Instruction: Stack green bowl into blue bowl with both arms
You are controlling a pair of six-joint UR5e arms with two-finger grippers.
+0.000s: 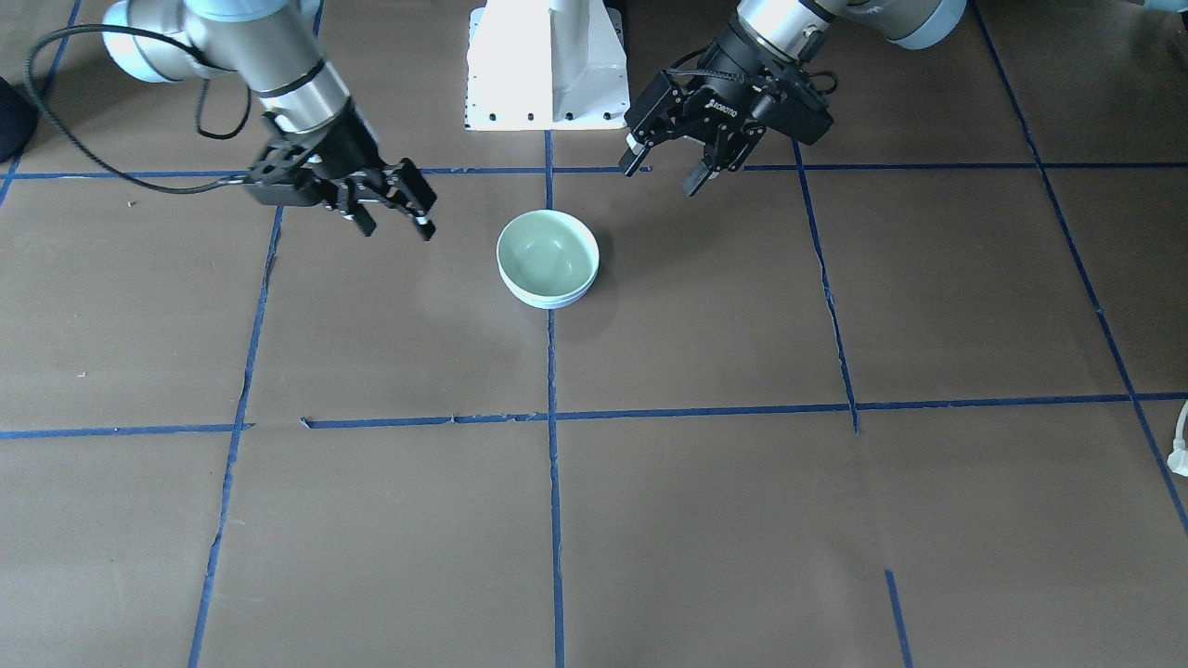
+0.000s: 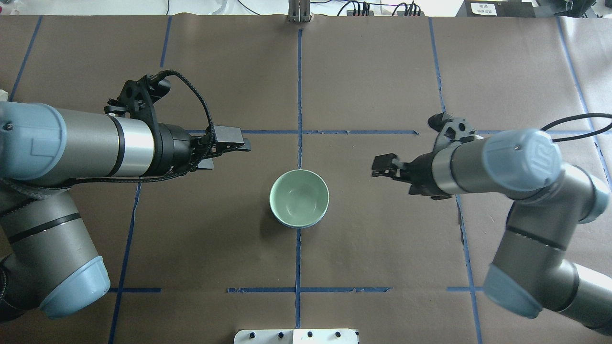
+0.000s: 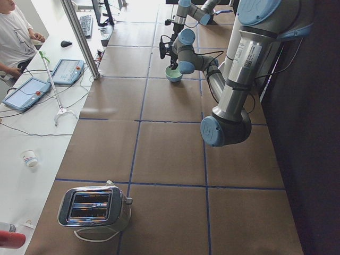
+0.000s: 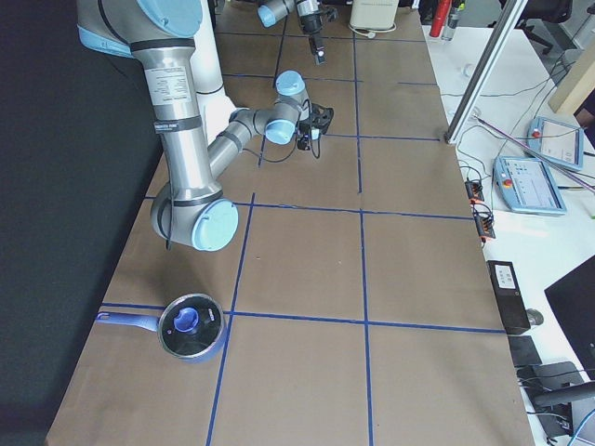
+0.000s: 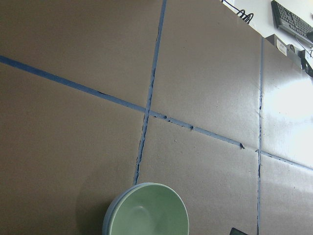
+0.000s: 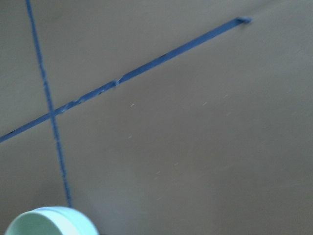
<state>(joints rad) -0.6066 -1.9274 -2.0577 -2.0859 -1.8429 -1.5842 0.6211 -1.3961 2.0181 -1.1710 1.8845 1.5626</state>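
Note:
The green bowl (image 1: pixel 546 249) sits nested inside the blue bowl (image 1: pixel 560 301) at the table's middle, on a blue tape line. Only the blue bowl's outer wall shows below the green rim. The stack also shows in the overhead view, green bowl (image 2: pixel 299 197) over blue bowl (image 2: pixel 307 225), and in the left wrist view (image 5: pixel 149 215). My left gripper (image 1: pixel 666 168) (image 2: pixel 231 154) is open and empty, raised above the table to one side of the bowls. My right gripper (image 1: pixel 396 224) (image 2: pixel 378 168) is open and empty on the other side. Neither touches the bowls.
The white pedestal base (image 1: pixel 548 65) stands behind the bowls. A toaster (image 3: pixel 95 207) sits at the table's far left end and a blue lidded pot (image 4: pixel 191 327) at its right end. Blue tape lines grid the brown surface.

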